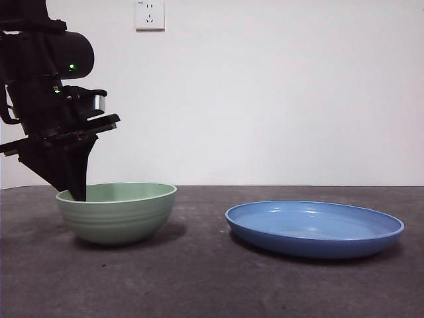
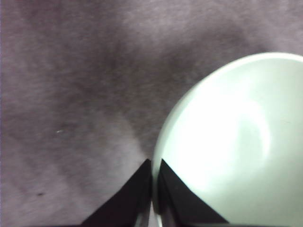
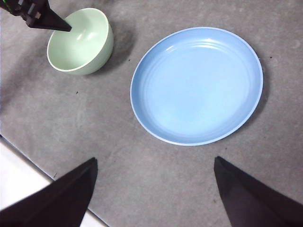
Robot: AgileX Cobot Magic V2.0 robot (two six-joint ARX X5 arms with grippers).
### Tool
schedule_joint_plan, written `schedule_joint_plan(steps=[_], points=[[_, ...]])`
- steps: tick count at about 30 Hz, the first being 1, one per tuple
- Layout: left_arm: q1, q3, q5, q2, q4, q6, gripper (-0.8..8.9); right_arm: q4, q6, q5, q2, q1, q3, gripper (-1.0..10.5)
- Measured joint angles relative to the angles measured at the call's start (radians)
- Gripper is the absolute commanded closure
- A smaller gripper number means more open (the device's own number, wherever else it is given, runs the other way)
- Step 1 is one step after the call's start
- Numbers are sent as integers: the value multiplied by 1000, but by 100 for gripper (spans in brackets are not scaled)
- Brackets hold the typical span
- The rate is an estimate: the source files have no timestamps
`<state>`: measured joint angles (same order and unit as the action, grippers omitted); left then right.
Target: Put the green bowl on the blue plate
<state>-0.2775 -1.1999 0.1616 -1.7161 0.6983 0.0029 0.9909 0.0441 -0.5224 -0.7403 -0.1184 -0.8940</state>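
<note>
The green bowl (image 1: 119,212) stands on the dark table at the left, pale mint with faint ridges. The blue plate (image 1: 315,228) lies to its right, apart from it and with nothing on it. My left gripper (image 1: 78,195) comes down from the upper left and is shut on the bowl's left rim, one jaw inside and one outside. The left wrist view shows the jaws (image 2: 154,165) pinched on the rim of the bowl (image 2: 236,142). My right gripper (image 3: 155,160) is open, high above the table, looking down on the plate (image 3: 196,85), the bowl (image 3: 80,42) and the left gripper (image 3: 66,28).
A white wall with a socket (image 1: 149,14) stands behind the table. The table's edge (image 3: 28,163) runs near the right gripper's jaw, with white floor beyond it.
</note>
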Motion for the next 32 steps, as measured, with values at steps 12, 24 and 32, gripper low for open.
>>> schedule_joint_plan(steps=[12,24,32], points=[[-6,-41,-5,5,-2,-58,797,-8,0,0,0,0,0,556],[-182,-232,19,55,62,-119,797,-9,-19,56,0,0,0,556],[-312,-249,23,24,-52,-174,797,-12,-29,56,0,0,0,556]])
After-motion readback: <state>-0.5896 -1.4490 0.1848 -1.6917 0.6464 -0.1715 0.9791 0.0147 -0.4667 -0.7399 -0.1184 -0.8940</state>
